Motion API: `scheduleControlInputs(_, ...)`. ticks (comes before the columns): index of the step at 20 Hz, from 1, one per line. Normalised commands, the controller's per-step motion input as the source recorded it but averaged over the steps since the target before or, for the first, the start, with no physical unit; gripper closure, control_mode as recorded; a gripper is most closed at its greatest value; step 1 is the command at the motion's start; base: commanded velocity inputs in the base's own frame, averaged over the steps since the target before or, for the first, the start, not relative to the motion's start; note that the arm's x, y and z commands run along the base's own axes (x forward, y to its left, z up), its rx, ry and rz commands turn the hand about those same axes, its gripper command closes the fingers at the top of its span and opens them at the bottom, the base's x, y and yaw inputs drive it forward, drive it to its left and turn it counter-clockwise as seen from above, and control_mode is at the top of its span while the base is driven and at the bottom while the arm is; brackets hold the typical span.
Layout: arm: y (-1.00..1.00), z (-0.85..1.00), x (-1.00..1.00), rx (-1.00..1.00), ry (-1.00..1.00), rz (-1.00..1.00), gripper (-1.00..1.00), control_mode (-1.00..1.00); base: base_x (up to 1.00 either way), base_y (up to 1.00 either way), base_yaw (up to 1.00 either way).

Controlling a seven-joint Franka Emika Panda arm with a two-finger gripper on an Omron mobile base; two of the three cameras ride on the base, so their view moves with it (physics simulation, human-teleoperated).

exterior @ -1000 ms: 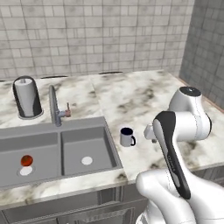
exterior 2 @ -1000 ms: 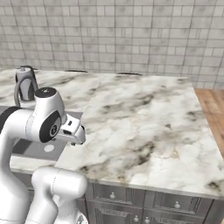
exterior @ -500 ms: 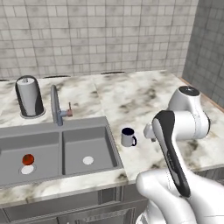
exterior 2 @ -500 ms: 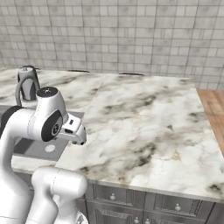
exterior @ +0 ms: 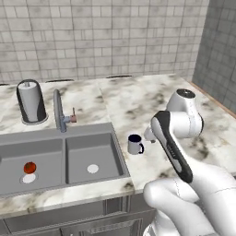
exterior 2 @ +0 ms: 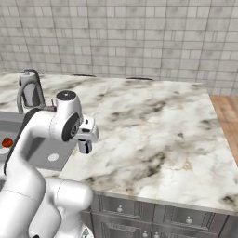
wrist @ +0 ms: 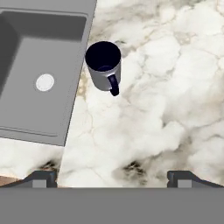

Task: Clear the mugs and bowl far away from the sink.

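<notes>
Your gripper [wrist: 111, 177] hangs above the marble counter [exterior: 138, 99] with its jaws spread wide and nothing between them; the two fingertips [wrist: 41, 178] sit far apart at the bottom of the hand view. The grey mug [wrist: 104, 65] with the navy inside stands upright on the counter just beside the sink's [exterior: 64, 159] right rim, handle pointing away from the basin toward the gripper. It's nearly on the gripper's centre line but well ahead of the fingers, so my read is you're lining up for a pick, not committed yet: you'd need to shift forward before dropping. Handle side faces you, so watch a finger catching it. The mug sits close to the basin edge, so a nudge could tip it in. A small red ball [exterior: 29, 167] lies in the left basin near its drain; leave it. A black-and-white cylinder [exterior: 31, 101] stands behind the sink beside the tap [exterior: 59, 110]. Counter to the right is broad, veined marble, ending at a wood floor [exterior 2: 228, 121]; grey tiled wall [exterior: 101, 37] behind.
</notes>
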Motion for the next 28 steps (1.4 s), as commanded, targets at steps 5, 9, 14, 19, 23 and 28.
scheduleControlInputs(5, 0.19, -0.40, 0.71, -0.09, 0.01, 0.14, -1.00, -1.00, 0.00, 0.00, 0.00)
scheduleControlInputs(9, 0.06, -0.37, 0.58, -0.05, 0.02, 0.12, -1.00, -1.00, 0.00, 0.00, 0.00)
scheduleControlInputs(14, 0.00, -0.45, 0.42, 0.00, 0.01, 0.10, -1.00, -1.00, 0.00, 0.00, 0.00)
scheduleControlInputs(19, 0.03, -0.35, 0.29, 0.00, 0.01, 0.03, -1.00, -1.00, 0.00, 0.00, 0.00)
scheduleControlInputs(23, 0.04, -0.22, 0.22, 0.00, 0.01, 0.02, -1.00, -1.00, 0.00, 0.00, 0.00)
scheduleControlInputs(28, 0.05, -0.25, 0.29, 0.00, 0.01, 0.01, -1.00, -1.00, 0.00, 0.00, 0.00)
